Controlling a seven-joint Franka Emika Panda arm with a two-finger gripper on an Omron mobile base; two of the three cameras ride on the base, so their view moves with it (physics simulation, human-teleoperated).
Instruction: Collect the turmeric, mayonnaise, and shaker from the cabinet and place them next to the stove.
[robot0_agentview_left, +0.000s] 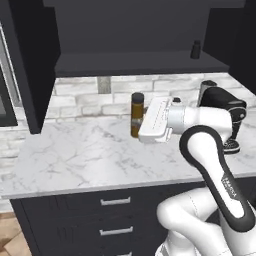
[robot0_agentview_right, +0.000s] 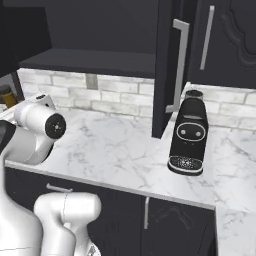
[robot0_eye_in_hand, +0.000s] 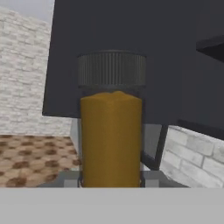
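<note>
The turmeric (robot0_agentview_left: 137, 107), a slim amber bottle with a dark cap, stands upright over the marble counter (robot0_agentview_left: 75, 155). My gripper (robot0_agentview_left: 141, 124) is shut on its lower body from the right. In the hand view the turmeric (robot0_eye_in_hand: 111, 131) is close up between my fingertips (robot0_eye_in_hand: 70, 179). I cannot tell whether its base touches the counter. The small black shaker (robot0_agentview_left: 195, 49) stands at the right end of the shelf in the open black cabinet (robot0_agentview_left: 135, 65) overhead. The mayonnaise and the stove are out of view.
A black coffee machine (robot0_agentview_right: 188, 132) stands on the counter to the right, behind my arm. An open cabinet door (robot0_agentview_right: 167, 65) hangs down beside it, and another dark door panel (robot0_agentview_left: 30, 75) hangs at the left. Drawers with silver handles (robot0_agentview_left: 115, 201) sit under the counter.
</note>
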